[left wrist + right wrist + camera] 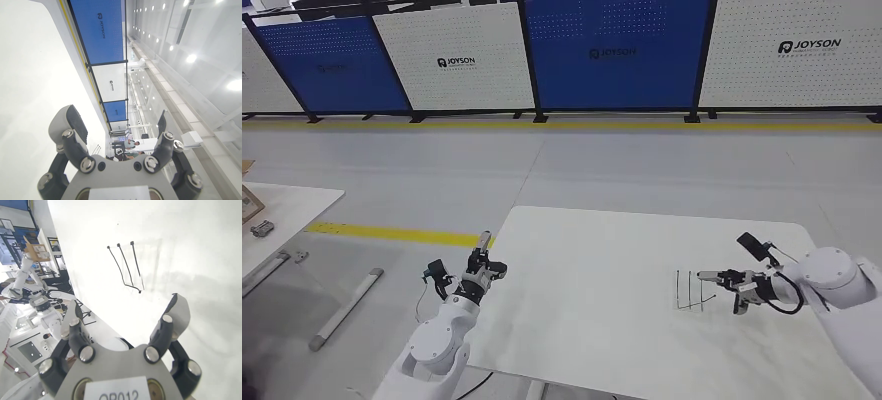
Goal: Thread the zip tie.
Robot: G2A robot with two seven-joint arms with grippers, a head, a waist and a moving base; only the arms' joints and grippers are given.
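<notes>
Your right end effector [124, 298], wide open and empty, hovers just beside four black zip ties [125, 265] on the tabletop [592, 280]. They are probably light, springy straps, best pinched near a head. Your left end effector [117, 108] gapes too, well apart.

Lab hall, pegboard partitions [617, 50] (blue, white)

Zip ties [96, 149] tiny in the left wrist view, partly hidden behind a finger of the left pincer [119, 116].

Strong light is thrown from rows of ceiling lamps [191, 58], the white worktop [179, 228] is washed out by glare in both wrist views, faint shadows are cast beside the zip ties [125, 264], and straight lines are bent near the edges.
</notes>
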